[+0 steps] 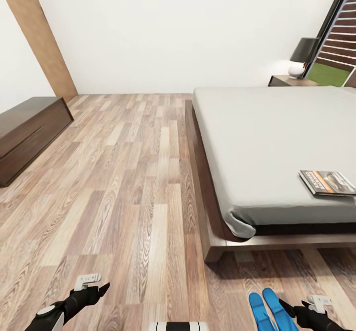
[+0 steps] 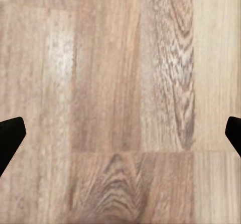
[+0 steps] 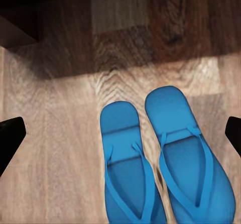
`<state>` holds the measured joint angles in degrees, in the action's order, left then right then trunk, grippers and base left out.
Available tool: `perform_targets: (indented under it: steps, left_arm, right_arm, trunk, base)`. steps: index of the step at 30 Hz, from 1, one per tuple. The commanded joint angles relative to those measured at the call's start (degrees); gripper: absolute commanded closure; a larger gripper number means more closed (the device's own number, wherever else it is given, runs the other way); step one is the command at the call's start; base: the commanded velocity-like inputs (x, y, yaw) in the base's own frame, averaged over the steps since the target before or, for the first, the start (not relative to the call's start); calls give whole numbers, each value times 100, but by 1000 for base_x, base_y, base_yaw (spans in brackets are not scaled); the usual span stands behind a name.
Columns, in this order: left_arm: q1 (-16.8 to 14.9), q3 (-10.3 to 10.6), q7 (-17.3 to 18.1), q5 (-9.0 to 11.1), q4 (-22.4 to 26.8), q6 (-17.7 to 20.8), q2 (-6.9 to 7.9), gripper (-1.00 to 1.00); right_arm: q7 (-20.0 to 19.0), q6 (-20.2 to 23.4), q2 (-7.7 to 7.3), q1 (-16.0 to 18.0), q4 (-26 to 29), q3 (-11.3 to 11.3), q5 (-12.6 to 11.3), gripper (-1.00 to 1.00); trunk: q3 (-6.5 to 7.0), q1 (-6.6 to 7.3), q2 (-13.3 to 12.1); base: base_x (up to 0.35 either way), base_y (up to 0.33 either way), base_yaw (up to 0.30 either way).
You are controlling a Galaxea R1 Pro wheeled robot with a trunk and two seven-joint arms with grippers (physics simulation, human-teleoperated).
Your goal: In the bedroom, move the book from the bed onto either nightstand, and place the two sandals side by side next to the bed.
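We see the sandals [image 3: 165, 158] paired on the floor near the bed [image 1: 277, 138]; the book [image 1: 327, 182] lies at the mattress edge. Both grippers (left gripper [image 1: 91, 287], right gripper [image 1: 299, 309]) spread wide, empty. Risk: the right arm swinging bedward could scatter the pair.

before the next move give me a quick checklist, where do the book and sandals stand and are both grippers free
1. Sandals side by side on the floor, just off the bed foot: ok.
2. Book moved off the mattress: not ok, it lies near the mattress's front edge.
3. Nightstand top has room beside the lamp: cannot tell.
4. Left gripper open and empty, over bare planks: ok.
5. Right gripper open and empty, over the sandals: ok.
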<state>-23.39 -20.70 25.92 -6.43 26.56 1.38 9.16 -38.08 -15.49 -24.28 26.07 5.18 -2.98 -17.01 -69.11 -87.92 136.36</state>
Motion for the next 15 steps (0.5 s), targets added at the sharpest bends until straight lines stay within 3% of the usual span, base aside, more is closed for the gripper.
perform_targets:
  steps: [1,15]
  left_arm:
    - [-2,-48,45,-60,7,7,-5,-100]
    - [-1,-48,19,-60,5,-41,-11,-100]
  right_arm:
    - [-33,-6,0,4,-8,-27,-1,-100]
    - [-32,-6,2,4,-8,-27,-1,-100]
  trunk:
    - [14,23,-40]
    - [266,331,-601]
  base:
    - [0,0,0]
    - [0,0,0]
